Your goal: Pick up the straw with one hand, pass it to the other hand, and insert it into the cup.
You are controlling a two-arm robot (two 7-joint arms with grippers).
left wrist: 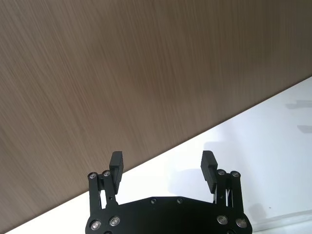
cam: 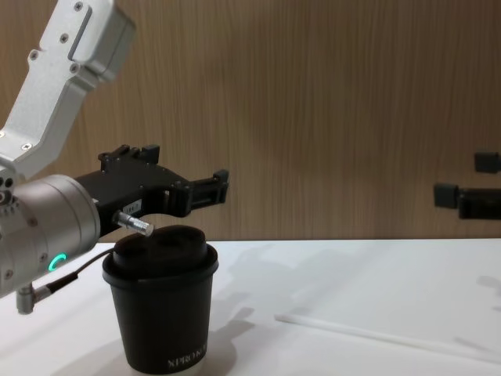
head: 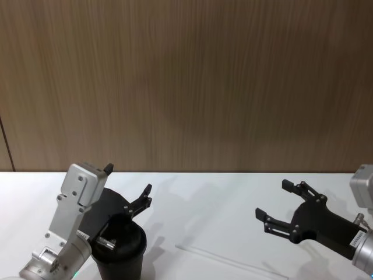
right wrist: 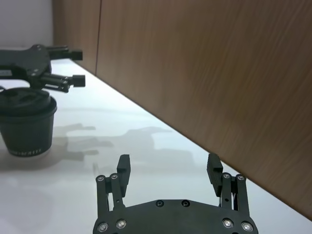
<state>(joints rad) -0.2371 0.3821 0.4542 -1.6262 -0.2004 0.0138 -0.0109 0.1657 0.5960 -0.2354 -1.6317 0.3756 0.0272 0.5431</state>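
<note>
Our left hand (head: 128, 179) hangs open just over the cup (head: 119, 248) — to receive, we judge — our right hand (head: 274, 199) open to the cup's right, by the straw (head: 227, 261).

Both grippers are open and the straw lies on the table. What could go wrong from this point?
1. The straw is thin and lies flat on the white table, so the open right gripper might close on the table surface or push the straw away instead of catching it.
2. The left gripper, also open, hangs close above the cup; a careless move toward the handover could knock the cup over.
</note>
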